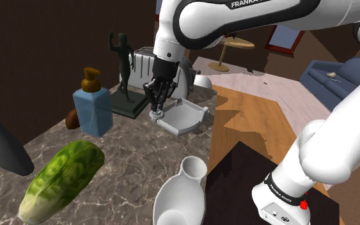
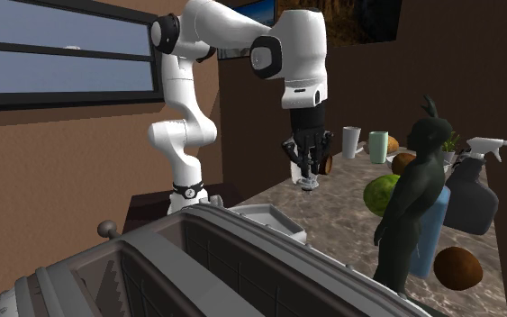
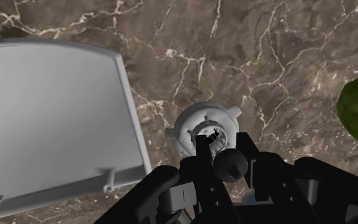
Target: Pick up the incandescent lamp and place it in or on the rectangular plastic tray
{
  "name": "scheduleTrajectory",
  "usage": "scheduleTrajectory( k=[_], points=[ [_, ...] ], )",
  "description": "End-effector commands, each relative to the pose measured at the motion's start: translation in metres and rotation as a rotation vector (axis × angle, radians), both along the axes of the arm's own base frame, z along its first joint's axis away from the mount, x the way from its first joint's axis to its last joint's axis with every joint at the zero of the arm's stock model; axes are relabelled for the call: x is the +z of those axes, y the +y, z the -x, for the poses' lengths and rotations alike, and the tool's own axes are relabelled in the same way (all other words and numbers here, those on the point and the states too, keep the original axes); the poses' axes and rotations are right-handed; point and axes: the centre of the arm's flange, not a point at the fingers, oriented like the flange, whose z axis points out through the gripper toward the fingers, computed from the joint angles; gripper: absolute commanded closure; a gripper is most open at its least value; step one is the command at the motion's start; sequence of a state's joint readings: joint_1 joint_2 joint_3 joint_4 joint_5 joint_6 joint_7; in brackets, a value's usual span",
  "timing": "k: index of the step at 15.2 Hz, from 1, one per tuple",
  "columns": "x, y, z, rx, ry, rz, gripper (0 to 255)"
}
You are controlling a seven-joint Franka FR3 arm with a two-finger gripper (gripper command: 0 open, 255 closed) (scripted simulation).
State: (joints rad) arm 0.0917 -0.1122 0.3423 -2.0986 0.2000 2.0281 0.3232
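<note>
1. Two black fingers (image 3: 201,153) of the claw (image 3: 217,143) are pinched in tight on a small white light bulb (image 3: 204,123), so the bulb is properly gripped.
2. The bulb hangs over the brown marble counter (image 3: 254,57), just beside the rim of the pale grey tray (image 3: 50,121), not above the tray itself.
3. In the shoulder view the claw (image 1: 157,110) points straight down at that tray's (image 1: 185,118) left edge. The tray sits right by the counter's edge.
4. A bit further out are a blue soap bottle (image 1: 94,110) with a brown pump and a dark figurine (image 1: 123,67) on a flat base. A toaster (image 1: 145,64) stands behind them.
5. Furthest from the claw are a head of lettuce (image 1: 63,180), a white vase (image 1: 181,195) and a dark spray bottle (image 1: 4,146).
</note>
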Motion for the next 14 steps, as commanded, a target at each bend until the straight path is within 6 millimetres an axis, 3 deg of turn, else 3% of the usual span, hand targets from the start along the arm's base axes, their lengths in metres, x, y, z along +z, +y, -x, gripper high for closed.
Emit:
scheduleTrajectory(
  k=[1,13,14],
  points=[
    [0.012,-0.001,0.001,0.0,0.0,0.0,255],
    [0.071,-0.001,0.001,0.0,0.0,0.0,255],
    [0.073,-0.014,0.0,0.0,0.0,0.0,255]
  ],
)
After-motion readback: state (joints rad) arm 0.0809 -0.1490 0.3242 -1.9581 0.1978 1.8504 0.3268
